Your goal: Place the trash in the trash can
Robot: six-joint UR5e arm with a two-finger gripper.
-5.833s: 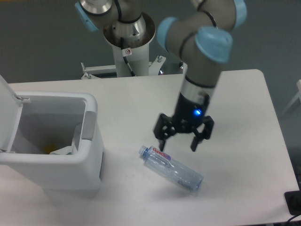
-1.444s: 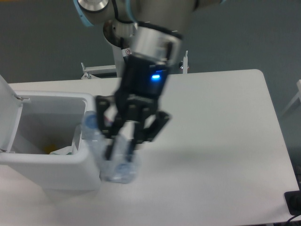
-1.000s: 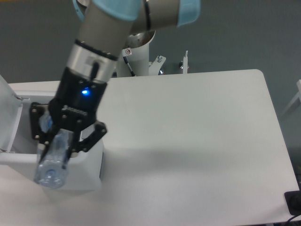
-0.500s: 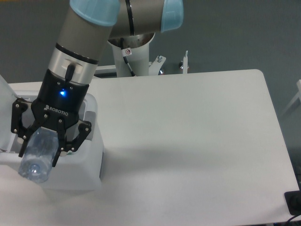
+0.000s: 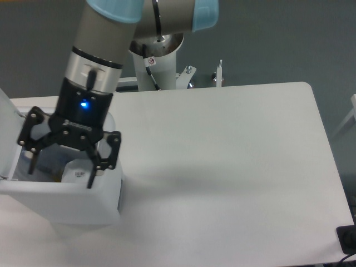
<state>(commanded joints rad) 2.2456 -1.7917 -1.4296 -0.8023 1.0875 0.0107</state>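
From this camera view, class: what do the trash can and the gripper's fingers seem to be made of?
Trash can: likely white plastic; smooth, faintly glossy walls, rounded moulded corners. Gripper fingers: black, matte, probably metal or hard plastic; thin linked bars with visible pivots. The picture cannot settle which.

A white table (image 5: 233, 167) with rounded corners stands against a dark grey floor (image 5: 311, 39); a black object (image 5: 347, 239) sits at its lower right edge.

We see even, soft light from above, a faint shadow on the table (image 5: 222, 167) right of the gripper (image 5: 61, 169), and slightly grainy focus
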